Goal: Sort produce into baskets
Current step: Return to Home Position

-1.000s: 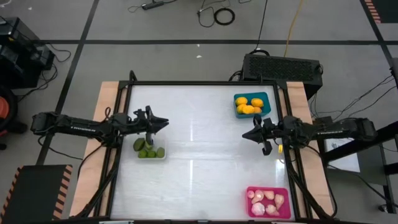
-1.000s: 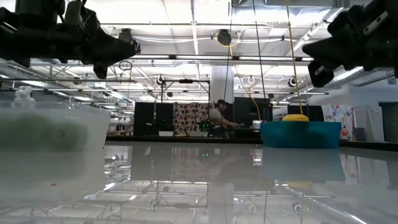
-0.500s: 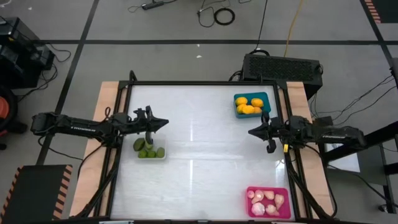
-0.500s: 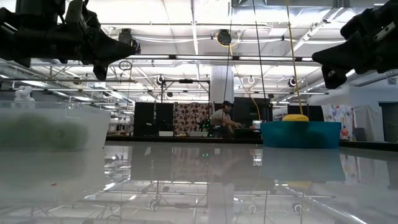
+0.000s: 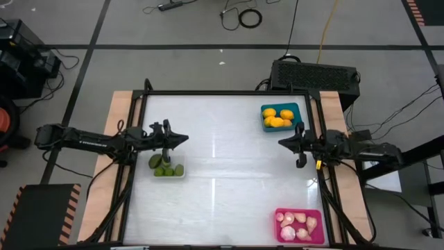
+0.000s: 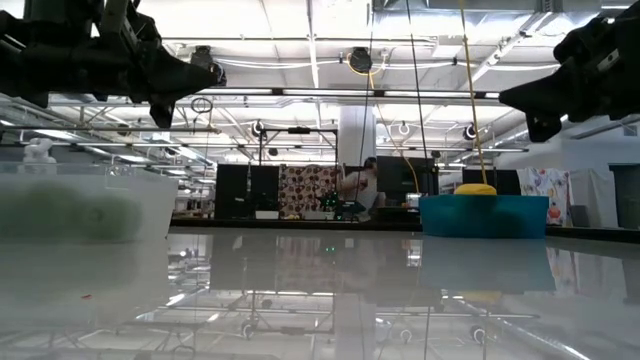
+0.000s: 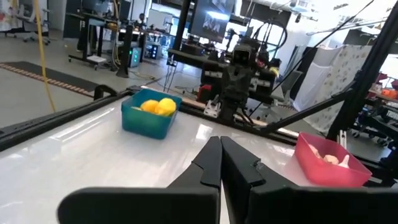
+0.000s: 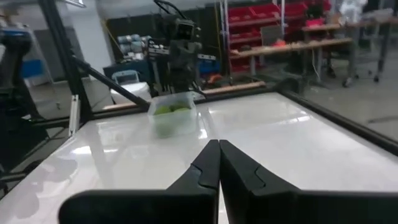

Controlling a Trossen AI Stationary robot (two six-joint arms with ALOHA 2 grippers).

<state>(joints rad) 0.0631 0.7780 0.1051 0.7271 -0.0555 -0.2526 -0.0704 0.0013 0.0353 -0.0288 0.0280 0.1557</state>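
Produce lies sorted in the high view: yellow-orange pieces [image 5: 277, 117] in the teal basket [image 5: 263, 126] near the table's [image 5: 222, 187] far right corner, green pieces [image 5: 165, 169] in the clear basket [image 5: 168, 176] by the left edge, garlic [image 5: 297, 223] in the pink basket [image 5: 299, 211] at the near right corner. The left gripper [image 5: 183, 138] hovers just beyond the clear basket; the right gripper [image 5: 282, 143] hangs between the teal and pink baskets. In the low view both are above the table, touching nothing. In the wrist views each gripper's fingers [image 7: 208, 165] are pressed together, empty, well apart from every basket.

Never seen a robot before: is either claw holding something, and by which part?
Nothing is held. The left gripper and the right gripper are both shut and empty.
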